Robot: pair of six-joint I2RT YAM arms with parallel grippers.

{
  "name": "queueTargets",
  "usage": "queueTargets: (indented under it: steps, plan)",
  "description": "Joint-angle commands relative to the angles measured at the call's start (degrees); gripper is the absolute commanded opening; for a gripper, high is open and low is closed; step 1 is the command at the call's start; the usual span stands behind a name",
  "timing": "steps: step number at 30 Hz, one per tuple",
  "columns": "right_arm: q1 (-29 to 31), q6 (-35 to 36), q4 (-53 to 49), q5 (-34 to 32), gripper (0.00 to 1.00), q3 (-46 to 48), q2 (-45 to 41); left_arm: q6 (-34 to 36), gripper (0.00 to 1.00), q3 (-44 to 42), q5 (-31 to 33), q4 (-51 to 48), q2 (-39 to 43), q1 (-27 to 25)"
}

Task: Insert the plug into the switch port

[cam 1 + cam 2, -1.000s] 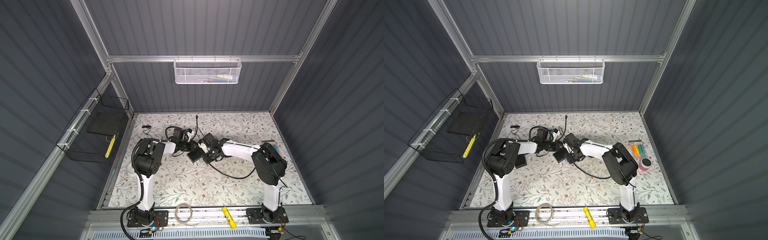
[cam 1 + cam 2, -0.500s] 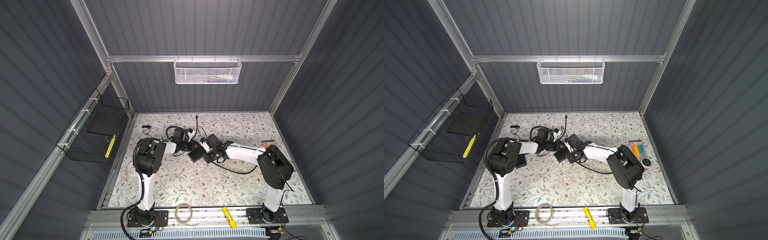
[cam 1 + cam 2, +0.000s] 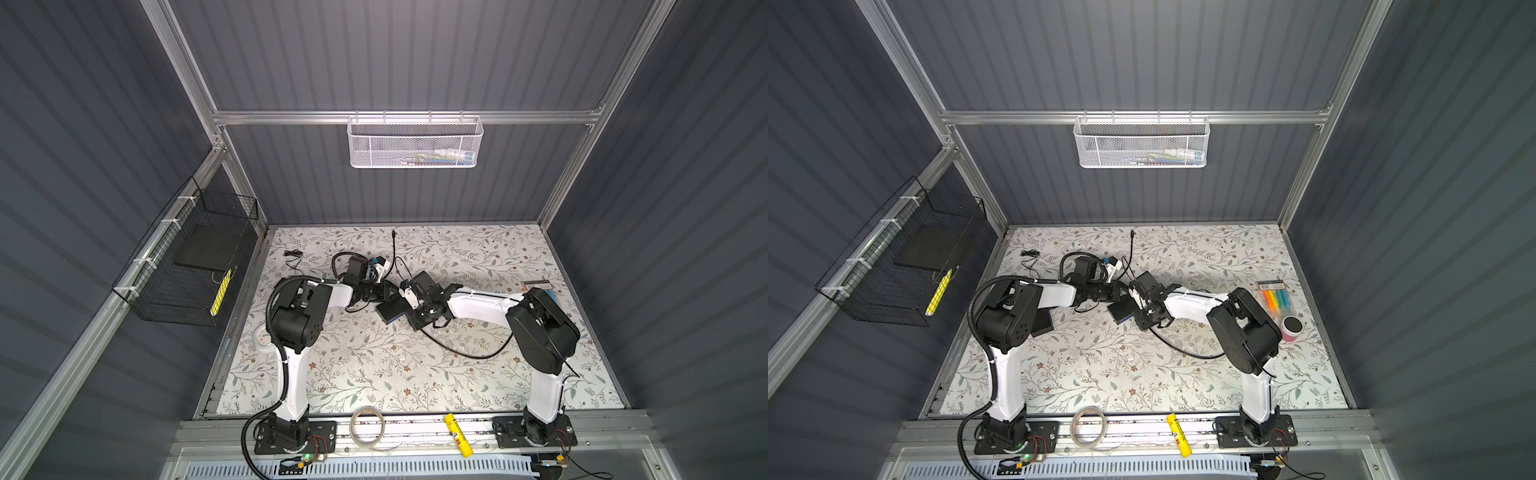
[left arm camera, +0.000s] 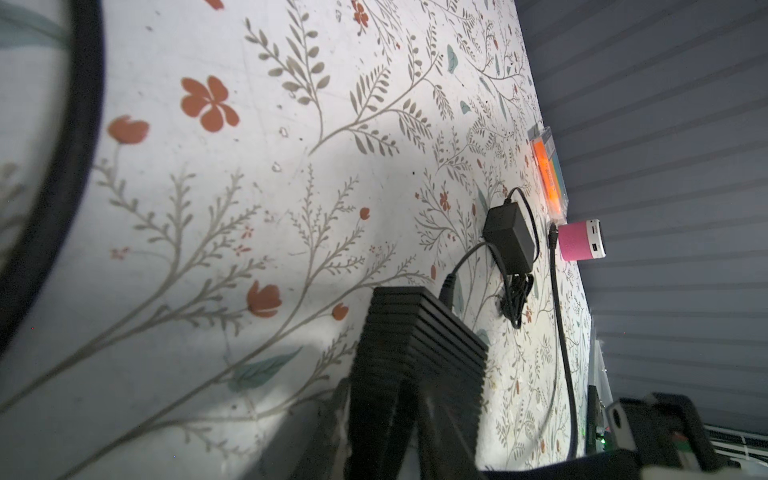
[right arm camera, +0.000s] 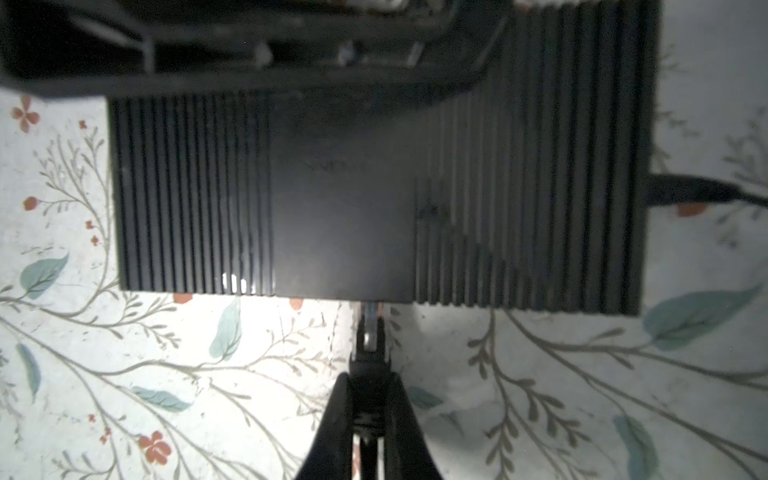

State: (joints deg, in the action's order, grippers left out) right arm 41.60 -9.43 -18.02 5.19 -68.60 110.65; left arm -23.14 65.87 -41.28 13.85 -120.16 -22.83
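On the left wall hangs a black wire basket. Next to it the left arm reaches low across the flowered worktop, and its pincer is clamped on the far edge of the switch. The switch is a flat black box with ribbed sides, lying flat near the middle of the worktop. In the left wrist view one of its corners sits between the pincer's dark fingers. A thin lead runs from the box to a small black power adapter lying a little way off.

On the opposite side of the box is the plug. The right pincer is closed tight on the plug's black body. The metal tip points straight at the switch's side face and touches it just under the top edge. I cannot tell whether it sits in a port. A black cable loops over the worktop behind the right pincer.

Further right, near the wall, lie a pack of coloured markers and a pink cylinder just beside it.
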Motion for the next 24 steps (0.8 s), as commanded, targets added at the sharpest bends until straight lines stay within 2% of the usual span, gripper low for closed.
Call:
queueTargets:
  steps: [1, 5, 9, 16, 24]
  plan:
    - [-0.24, 0.33, 5.93, -0.56, 0.0, -3.07, 3.08, -0.51, 0.27, -2.24, -1.88, -9.62, -3.0, -2.63]
    - [-0.21, 0.14, 5.37, -0.28, 0.0, -4.11, 3.71, -0.29, 0.27, -2.63, -1.62, -9.96, -2.61, -2.71]
    - [-0.17, 0.43, 4.6, -1.07, 0.0, -1.98, 0.29, -0.24, 0.27, -2.34, -0.29, -10.96, -2.44, -2.66]
    - [-0.21, 1.68, 3.04, -3.04, 0.0, 3.75, -9.98, -1.03, 0.44, 0.62, 0.41, -12.33, -1.44, -1.72]
    - [-0.21, 1.7, 2.4, -3.52, 0.0, 7.11, -14.72, 0.89, 0.49, 3.32, 2.12, -16.17, 1.45, -0.73]
